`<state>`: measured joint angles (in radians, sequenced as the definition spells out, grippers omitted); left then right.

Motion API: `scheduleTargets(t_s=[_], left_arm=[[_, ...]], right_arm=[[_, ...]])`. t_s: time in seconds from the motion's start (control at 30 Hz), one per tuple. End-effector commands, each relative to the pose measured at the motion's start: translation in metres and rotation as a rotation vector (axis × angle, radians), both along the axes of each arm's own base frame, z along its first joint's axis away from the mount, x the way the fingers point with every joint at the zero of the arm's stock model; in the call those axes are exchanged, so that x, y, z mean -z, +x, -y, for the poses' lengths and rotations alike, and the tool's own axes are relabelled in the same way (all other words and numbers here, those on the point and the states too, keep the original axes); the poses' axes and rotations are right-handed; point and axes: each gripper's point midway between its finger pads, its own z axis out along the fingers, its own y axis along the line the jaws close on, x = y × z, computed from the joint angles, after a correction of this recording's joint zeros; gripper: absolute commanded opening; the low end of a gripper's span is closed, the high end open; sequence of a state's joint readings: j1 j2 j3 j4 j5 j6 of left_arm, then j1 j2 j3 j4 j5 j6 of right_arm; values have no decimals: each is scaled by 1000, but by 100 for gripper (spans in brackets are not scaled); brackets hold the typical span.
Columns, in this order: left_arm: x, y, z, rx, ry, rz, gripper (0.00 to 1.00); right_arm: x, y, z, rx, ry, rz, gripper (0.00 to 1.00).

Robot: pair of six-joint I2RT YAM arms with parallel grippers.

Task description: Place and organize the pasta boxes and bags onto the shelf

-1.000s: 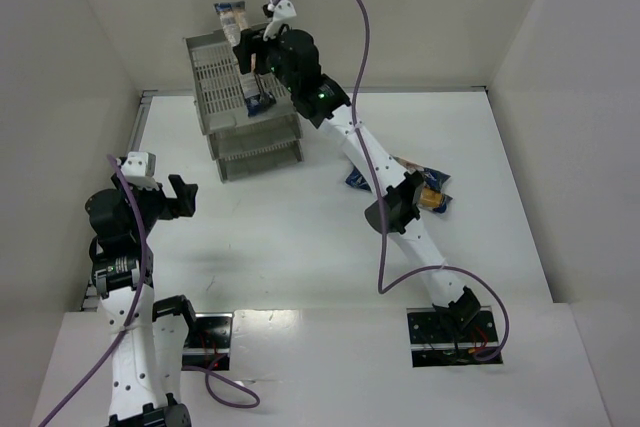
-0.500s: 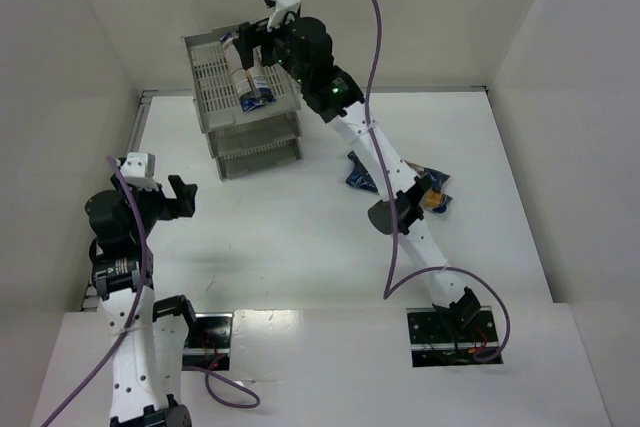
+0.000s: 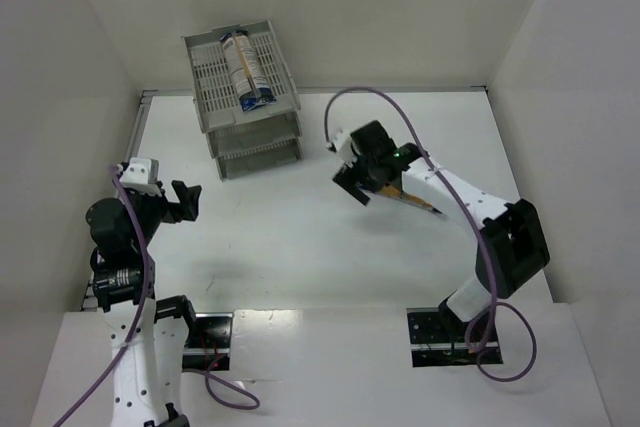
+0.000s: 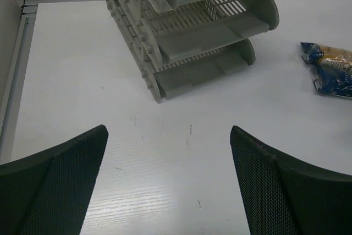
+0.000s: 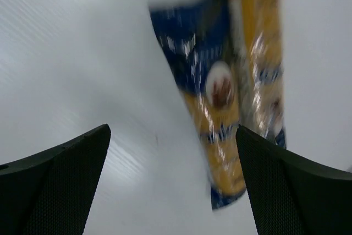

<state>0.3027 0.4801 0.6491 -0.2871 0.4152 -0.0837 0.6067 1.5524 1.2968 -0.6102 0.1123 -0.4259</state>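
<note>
hovering with jaws spread wide, the right claw (image 5: 171,136) faces blurred blue-yellow pasta packets (image 5: 220,114), print unreadable.

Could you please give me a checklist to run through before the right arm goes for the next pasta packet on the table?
1. The right gripper is open with nothing between its fingers: ok.
2. The packets on the table lie below the right gripper: ok. The wrist view is blurred, so how many there are: cannot tell.
3. The two packets in the top tray lie lengthwise inside the shelf: ok.
4. The left gripper is open and apart from the shelf: ok.
5. Room in the lower trays: their fronts look bare, their backs are hidden: cannot tell.
</note>
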Motion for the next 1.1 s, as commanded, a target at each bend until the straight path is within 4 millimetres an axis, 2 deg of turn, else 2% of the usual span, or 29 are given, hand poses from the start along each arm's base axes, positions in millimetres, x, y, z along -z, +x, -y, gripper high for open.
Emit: scheduleTargets(t_s=[0.0,0.03,0.07,0.2,0.37,0.4,0.43,0.53,0.57,0.67,0.7,0.77,0.8,0.83,0.87,0.93,0.97,1.0,1.03,1.07], left_arm=[[-7,2,7,33,-8,38,99],[-7,2,9,42,-10,38,99],[-7,1,11,52,-10,38,99],[-7,2,10,43,-9,38,99],[-7,0,10,43,-9,38,99],[-7,0,12,52,-10,38,99],[-7,0,12,52,-10,38,99],[-5,1,11,52,-13,29,99],[-5,1,9,40,-11,29,99],[-4,2,8,30,-9,28,99],[-4,2,8,30,-9,28,99],[-4,2,5,21,-9,28,99],[-4,2,5,21,-9,28,99],[-4,2,5,21,-9,28,99],[-4,2,5,21,-9,28,99],[-5,1,7,33,-11,29,99],[-5,1,7,33,-11,29,99],[-3,2,9,42,-15,21,99],[-3,2,9,42,-15,21,99],[-3,2,10,51,-17,21,99]], right_arm=[[58,1,76,68,-253,-52,100],[67,5,93,102,-286,-68,100],[77,4,101,88,-327,-90,100],[108,16,108,90,-395,-117,100],[103,49,103,141,-354,-92,100],[108,50,100,132,-347,-103,100],[122,46,106,124,-366,-150,100],[139,41,105,69,-390,-200,98],[146,39,104,62,-390,-220,96],[157,32,101,19,-394,-269,79],[157,27,101,-4,-395,-297,67],[162,16,92,-43,-352,-355,50],[162,12,90,-45,-334,-380,39],[157,12,86,-38,-308,-373,23],[155,6,73,-59,-280,-381,18],[136,0,51,-57,-205,-384,11],[130,-13,22,-108,-136,-406,7],[121,-21,4,-91,-69,-429,6],[104,-25,-19,-106,-3,-421,6],[98,-34,-39,-120,49,-440,6]])
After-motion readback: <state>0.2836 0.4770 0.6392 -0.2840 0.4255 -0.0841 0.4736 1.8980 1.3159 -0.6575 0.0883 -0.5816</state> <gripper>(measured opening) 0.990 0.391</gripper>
